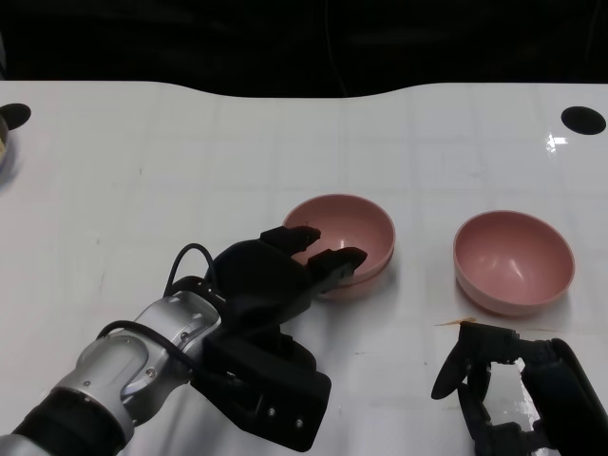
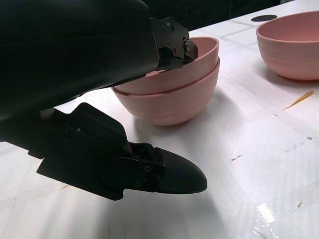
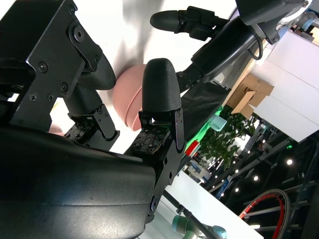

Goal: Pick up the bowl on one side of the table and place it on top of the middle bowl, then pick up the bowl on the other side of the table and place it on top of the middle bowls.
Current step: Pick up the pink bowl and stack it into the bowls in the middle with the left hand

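Two pink bowls sit nested as a stack (image 1: 353, 239) at the table's middle; the left wrist view shows the upper bowl (image 2: 197, 62) inside the lower one (image 2: 169, 102). My left hand (image 1: 275, 285) reaches in from the lower left. Its fingertips (image 2: 174, 42) lie at the upper bowl's near rim, and its thumb (image 2: 174, 174) hangs apart, low over the table. A third pink bowl (image 1: 513, 261) stands alone to the right. Just in front of it, my right hand (image 1: 508, 389) has its fingers apart and holds nothing. A pink bowl (image 3: 128, 97) shows between the right hand's fingers.
The white table (image 1: 190, 171) ends at a dark far edge. Black round holes (image 1: 582, 119) mark its far corners. A thin yellow sliver (image 1: 456, 323) lies between the lone bowl and my right hand. Part of a dish (image 1: 5, 147) shows at the left edge.
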`<control>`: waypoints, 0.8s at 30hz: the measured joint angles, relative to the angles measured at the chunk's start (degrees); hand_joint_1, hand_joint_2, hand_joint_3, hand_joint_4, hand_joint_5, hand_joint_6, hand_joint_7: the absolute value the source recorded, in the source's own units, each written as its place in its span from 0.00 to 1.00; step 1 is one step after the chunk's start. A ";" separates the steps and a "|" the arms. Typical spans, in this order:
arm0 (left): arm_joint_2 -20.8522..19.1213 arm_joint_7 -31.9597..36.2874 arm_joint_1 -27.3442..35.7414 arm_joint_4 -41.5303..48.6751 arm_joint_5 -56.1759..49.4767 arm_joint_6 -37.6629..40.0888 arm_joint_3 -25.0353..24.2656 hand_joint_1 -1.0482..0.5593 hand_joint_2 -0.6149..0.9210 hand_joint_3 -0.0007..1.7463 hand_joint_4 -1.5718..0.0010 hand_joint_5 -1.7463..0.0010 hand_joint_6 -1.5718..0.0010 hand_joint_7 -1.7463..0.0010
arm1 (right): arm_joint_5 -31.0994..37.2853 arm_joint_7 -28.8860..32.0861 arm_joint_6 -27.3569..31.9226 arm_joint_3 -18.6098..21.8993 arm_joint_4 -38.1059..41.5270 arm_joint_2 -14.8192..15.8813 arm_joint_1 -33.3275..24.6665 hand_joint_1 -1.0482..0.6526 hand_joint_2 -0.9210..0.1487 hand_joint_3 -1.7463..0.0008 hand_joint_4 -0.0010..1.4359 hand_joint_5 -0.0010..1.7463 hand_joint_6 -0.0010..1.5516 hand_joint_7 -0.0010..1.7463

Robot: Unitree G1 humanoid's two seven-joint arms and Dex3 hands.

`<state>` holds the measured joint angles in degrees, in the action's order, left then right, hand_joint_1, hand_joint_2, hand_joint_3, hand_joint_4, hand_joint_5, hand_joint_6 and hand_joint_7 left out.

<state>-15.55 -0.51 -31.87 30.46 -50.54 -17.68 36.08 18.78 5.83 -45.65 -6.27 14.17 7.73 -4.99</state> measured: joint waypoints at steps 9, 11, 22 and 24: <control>0.17 7.22 -0.45 0.18 0.36 -1.51 -1.11 0.15 1.00 0.20 1.00 1.00 1.00 1.00 | -0.01 -0.01 0.01 0.00 0.00 0.00 0.02 0.73 0.75 0.06 0.63 0.98 0.57 0.76; 0.16 9.29 -0.38 0.09 0.39 -1.51 -1.76 0.16 1.00 0.19 1.00 1.00 1.00 1.00 | 0.00 -0.01 0.02 0.00 0.00 0.00 0.02 0.74 0.75 0.06 0.62 0.98 0.56 0.76; -2.38 16.65 5.28 -4.39 4.19 -7.26 -7.25 0.24 1.00 0.11 0.88 0.92 0.89 0.95 | -0.10 -0.10 0.20 -0.11 0.00 -0.01 0.08 0.74 0.76 0.06 0.63 0.98 0.56 0.76; -3.22 20.35 6.86 -4.40 5.19 -10.86 -8.77 0.29 1.00 0.09 0.81 0.86 0.84 0.93 | -0.09 -0.09 0.21 -0.14 0.00 -0.01 0.09 0.74 0.76 0.06 0.63 0.97 0.56 0.76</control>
<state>-18.77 19.84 -25.01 26.06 -45.35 -28.54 27.31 18.68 5.74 -45.44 -6.41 14.17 7.72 -4.91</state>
